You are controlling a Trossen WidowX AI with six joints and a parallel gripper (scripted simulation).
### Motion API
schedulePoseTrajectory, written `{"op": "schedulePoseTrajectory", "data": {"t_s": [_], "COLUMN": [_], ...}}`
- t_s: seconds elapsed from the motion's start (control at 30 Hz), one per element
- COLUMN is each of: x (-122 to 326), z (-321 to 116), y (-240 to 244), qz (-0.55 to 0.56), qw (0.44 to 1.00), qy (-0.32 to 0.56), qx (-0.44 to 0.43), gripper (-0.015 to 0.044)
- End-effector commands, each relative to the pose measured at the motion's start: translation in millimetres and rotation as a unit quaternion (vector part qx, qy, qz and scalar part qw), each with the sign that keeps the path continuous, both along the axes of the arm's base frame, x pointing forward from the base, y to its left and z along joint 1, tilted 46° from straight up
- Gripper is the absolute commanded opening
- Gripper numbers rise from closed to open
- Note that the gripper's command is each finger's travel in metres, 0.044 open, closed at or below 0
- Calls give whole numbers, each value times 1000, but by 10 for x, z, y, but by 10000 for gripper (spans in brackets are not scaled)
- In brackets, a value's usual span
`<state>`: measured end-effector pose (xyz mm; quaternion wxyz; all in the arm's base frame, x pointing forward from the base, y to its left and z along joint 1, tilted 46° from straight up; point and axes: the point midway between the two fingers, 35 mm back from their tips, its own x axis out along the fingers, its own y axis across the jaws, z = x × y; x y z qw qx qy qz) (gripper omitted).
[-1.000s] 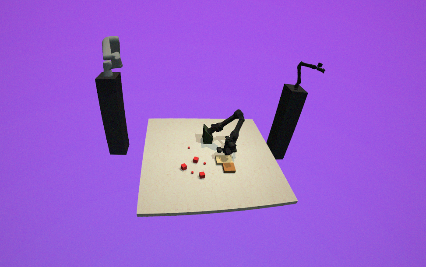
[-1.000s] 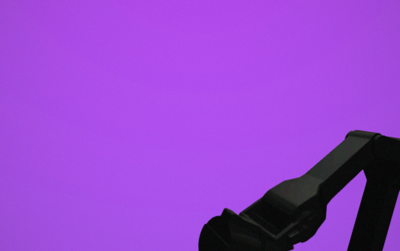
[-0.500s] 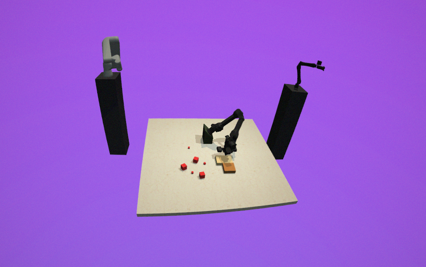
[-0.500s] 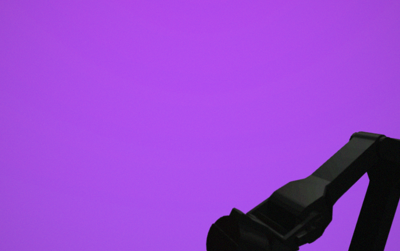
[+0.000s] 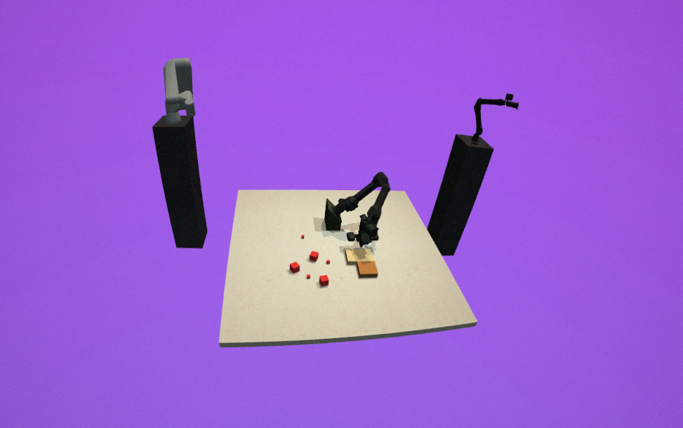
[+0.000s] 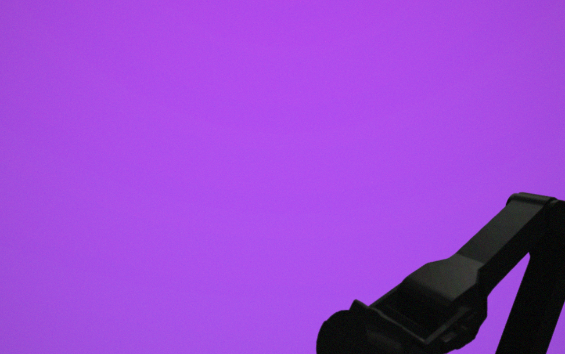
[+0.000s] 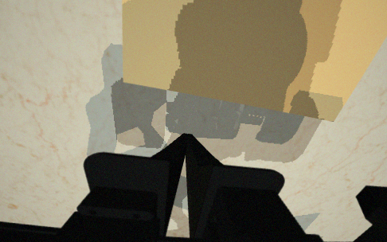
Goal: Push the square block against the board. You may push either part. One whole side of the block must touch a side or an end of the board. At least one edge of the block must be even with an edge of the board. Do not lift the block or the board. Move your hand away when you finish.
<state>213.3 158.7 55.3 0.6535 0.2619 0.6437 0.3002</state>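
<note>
The pale yellow board lies flat, its long front side toward the orange-brown square block. The block's back side appears to touch that front side near the board's right end. Their right edges look nearly even, with the block perhaps slightly further right; I cannot tell exactly. My gripper is shut and empty, behind the board's rear side. In the wrist view, a strip of shadowed table shows between the fingertips and the board's near edge. Fingertip height is unclear. The block is out of the wrist view.
Several red cubes, large and small, lie left of the board and block on the table. The arm's dark mount stands behind. Two pedestals carry other arms. The exterior view shows only arm links.
</note>
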Motion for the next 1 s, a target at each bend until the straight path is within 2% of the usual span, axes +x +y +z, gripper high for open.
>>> {"op": "schedulePoseTrajectory", "data": {"t_s": [0.0,0.17,0.33,0.53,0.97], "x": [-79,-77,-72,-63,361], "z": [-20,4,348,310,141], "y": [-13,-21,-385,-385,-608], "qz": [-3,0,-3,-5,140], "qw": [1000,1000,1000,1000,979], "qy": [2,0,2,3,-149], "qx": [-3,-1,-5,-8,-11], "gripper": [0,0,0,0,0]}}
